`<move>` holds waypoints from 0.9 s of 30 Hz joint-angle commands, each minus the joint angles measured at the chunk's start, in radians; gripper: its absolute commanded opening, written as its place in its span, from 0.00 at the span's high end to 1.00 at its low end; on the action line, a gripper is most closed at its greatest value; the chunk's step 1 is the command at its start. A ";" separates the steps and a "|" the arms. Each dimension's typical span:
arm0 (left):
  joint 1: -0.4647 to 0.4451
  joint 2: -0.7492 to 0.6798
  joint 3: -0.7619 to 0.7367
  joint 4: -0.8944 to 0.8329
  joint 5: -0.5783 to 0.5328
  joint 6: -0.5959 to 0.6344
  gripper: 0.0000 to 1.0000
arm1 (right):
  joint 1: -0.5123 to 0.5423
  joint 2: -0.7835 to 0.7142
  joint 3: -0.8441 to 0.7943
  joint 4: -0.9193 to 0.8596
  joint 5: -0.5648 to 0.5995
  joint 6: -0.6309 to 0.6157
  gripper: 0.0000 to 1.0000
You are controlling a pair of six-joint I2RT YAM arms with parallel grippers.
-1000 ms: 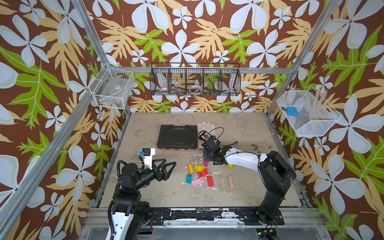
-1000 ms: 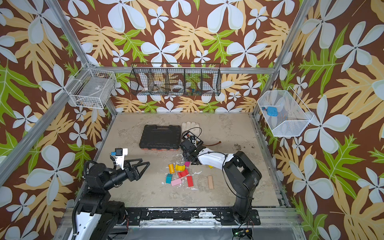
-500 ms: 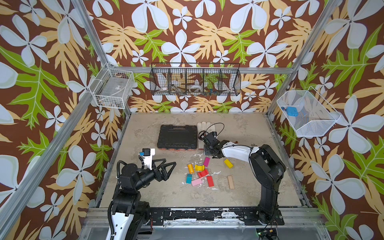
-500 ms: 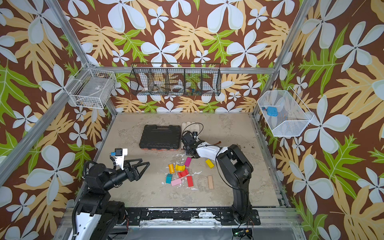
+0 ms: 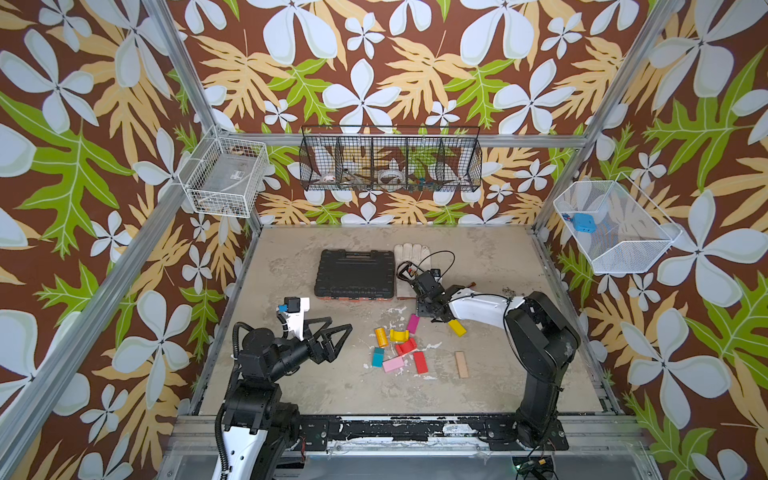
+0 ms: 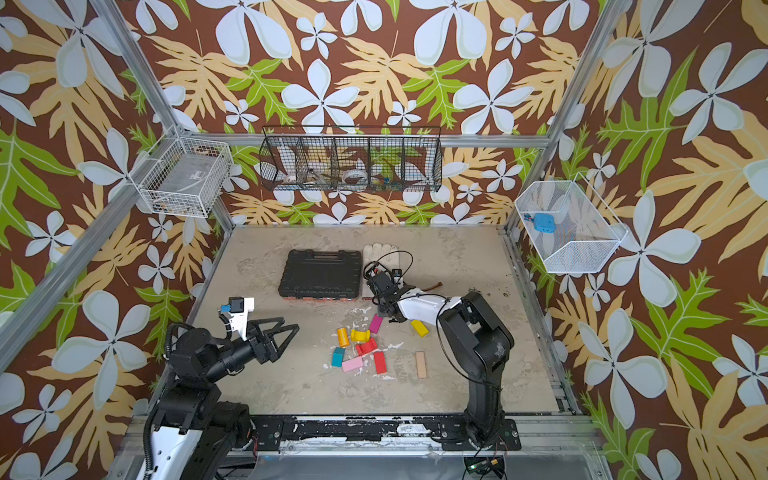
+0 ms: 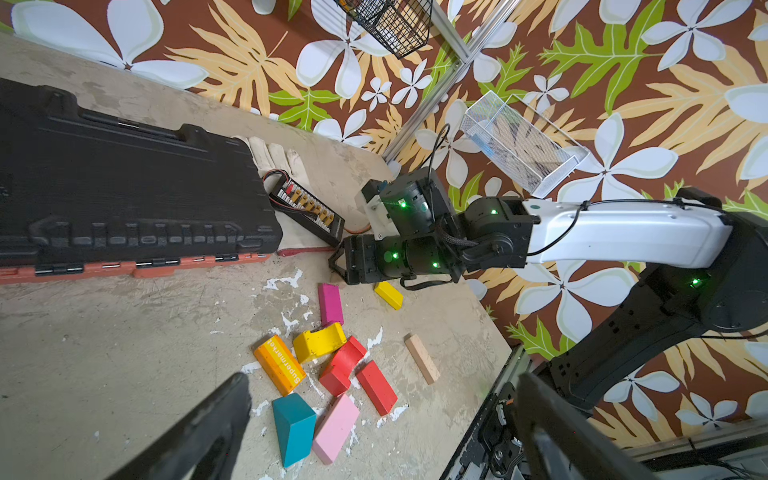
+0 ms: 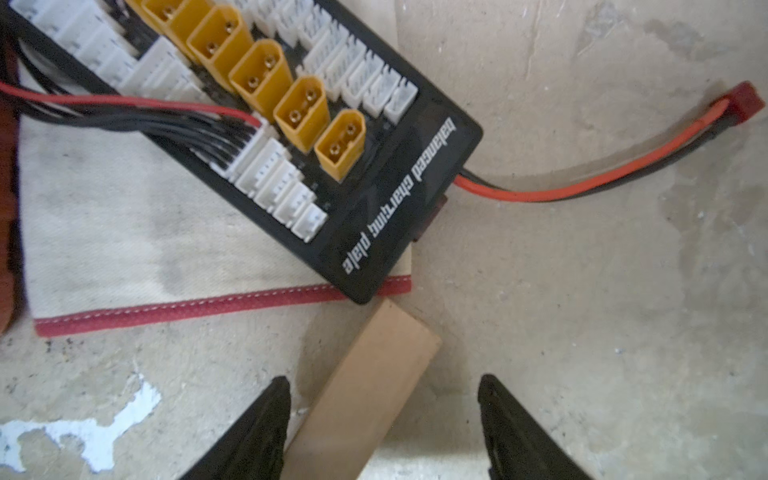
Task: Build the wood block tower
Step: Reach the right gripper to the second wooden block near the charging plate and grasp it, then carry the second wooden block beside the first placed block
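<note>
Right wrist view: tan block (image 8: 361, 390), probably light, rigid, smooth; I'd pinch its long sides. Right hand (image 8: 382, 379) open astride it; left hand (image 5: 340, 323) wide, empty.

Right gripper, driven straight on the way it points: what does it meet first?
The plain tan wooden block, which lies between the open jaws of the right gripper. Past it, likely the corner of the black charging board resting on the white canvas glove; height above them unclear.
</note>
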 commanded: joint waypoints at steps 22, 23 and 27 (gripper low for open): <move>-0.001 -0.004 -0.002 0.017 -0.002 -0.011 0.00 | 0.000 0.004 -0.017 0.038 -0.054 -0.009 0.66; -0.001 -0.003 -0.002 0.017 -0.002 -0.011 0.00 | 0.000 -0.002 -0.020 0.037 -0.058 -0.011 0.69; -0.001 -0.001 -0.002 0.017 -0.002 -0.011 0.00 | 0.000 -0.041 -0.042 0.030 -0.075 -0.015 0.74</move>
